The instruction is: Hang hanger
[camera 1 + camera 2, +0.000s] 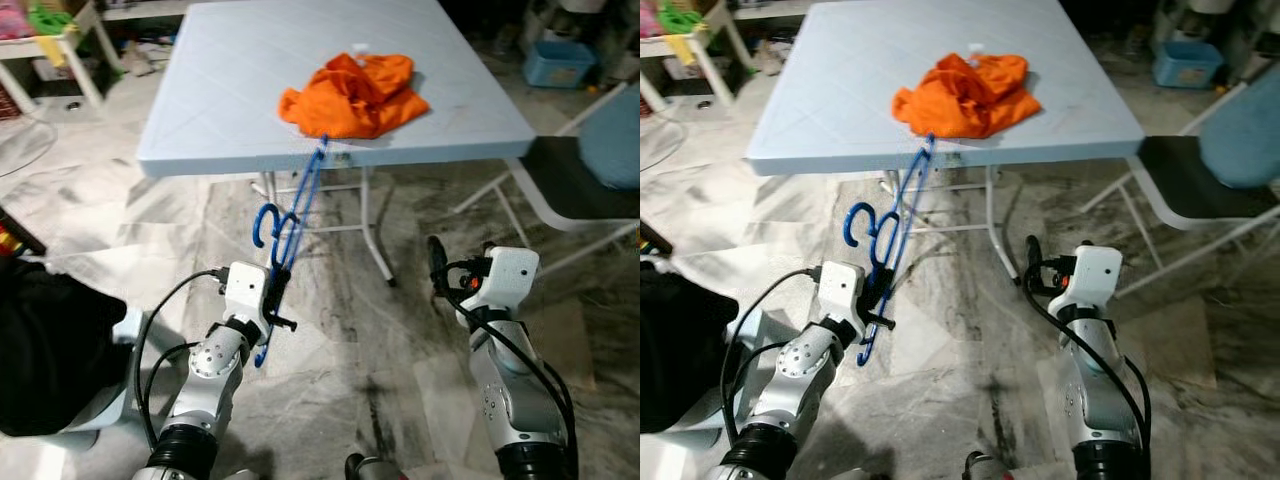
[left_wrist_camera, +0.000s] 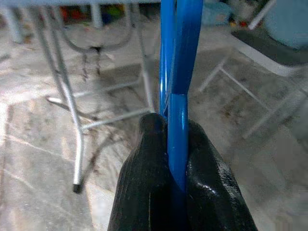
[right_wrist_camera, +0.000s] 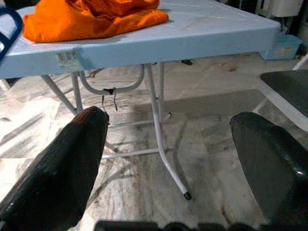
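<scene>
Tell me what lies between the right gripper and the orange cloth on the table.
Only marble floor and the table's metal legs, in the right wrist view.

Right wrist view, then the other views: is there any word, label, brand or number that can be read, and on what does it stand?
No text can be read in any view.
Small white sticker on the front edge of the light blue plastic folding table: print too small and blurred to read.
Same sticker from the head camera: too small to read.
Blue plastic hangers, crumpled orange cloth: no lettering seen.
</scene>
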`<state>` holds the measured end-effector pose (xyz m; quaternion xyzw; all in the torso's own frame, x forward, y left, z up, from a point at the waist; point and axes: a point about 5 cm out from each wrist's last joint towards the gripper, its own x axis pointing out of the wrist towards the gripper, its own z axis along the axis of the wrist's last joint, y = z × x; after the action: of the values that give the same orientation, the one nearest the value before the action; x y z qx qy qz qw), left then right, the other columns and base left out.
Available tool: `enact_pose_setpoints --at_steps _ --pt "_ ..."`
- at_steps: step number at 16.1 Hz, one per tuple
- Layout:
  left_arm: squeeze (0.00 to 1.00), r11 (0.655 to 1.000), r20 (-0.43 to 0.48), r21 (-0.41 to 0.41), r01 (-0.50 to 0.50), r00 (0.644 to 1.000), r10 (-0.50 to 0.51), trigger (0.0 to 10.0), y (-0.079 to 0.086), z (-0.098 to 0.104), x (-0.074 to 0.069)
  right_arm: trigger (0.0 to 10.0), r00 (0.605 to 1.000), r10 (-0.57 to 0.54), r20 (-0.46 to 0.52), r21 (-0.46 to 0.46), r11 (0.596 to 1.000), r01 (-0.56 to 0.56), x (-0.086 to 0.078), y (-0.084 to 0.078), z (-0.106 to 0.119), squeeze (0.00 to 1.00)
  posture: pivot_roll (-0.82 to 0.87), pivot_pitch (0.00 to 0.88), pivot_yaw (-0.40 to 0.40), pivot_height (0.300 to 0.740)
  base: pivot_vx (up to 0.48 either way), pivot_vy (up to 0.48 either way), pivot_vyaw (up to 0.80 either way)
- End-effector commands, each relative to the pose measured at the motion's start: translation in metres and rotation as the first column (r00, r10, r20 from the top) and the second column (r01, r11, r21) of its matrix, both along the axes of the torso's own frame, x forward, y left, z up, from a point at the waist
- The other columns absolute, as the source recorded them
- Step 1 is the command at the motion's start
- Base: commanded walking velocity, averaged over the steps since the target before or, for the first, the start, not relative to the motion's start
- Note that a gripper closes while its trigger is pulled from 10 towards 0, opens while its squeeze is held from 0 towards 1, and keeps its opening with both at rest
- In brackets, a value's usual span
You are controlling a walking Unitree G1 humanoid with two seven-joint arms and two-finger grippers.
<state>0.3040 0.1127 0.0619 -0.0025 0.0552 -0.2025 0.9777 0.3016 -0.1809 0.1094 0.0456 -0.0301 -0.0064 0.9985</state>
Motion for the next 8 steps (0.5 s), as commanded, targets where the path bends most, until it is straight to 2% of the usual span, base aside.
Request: enact_pose_setpoints --at_steps 1,7,8 --pt "0.00 0.999 -0.051 0.023 0.025 0.998 -0.024 10.0 0.0030 -0.0115 -0.0058 10.0 1.000 0.007 -0.021 0.011 1.000 -0.007 -0.0005 0.0031 -0.0046 0.00 -0.08 0.136 0.016 0.740 0.000 0.000 -0.80" --pt "0.00 0.995 -0.062 0.044 0.093 0.994 -0.090 10.0 0.0024 -0.0133 -0.0083 10.0 0.999 0.012 -0.046 -0.004 1.000 -0.012 -0.0035 0.0030 -0.0113 0.00 -0.08 0.143 0.020 0.740 0.000 0.000 -0.80" --pt "0.00 0.990 -0.076 0.053 0.129 0.989 -0.125 10.0 0.0015 -0.0153 -0.0101 10.0 0.999 0.021 -0.045 -0.024 0.999 -0.022 -0.0032 0.0019 -0.0110 0.00 -0.08 0.145 0.020 0.740 0.000 0.000 -0.80"
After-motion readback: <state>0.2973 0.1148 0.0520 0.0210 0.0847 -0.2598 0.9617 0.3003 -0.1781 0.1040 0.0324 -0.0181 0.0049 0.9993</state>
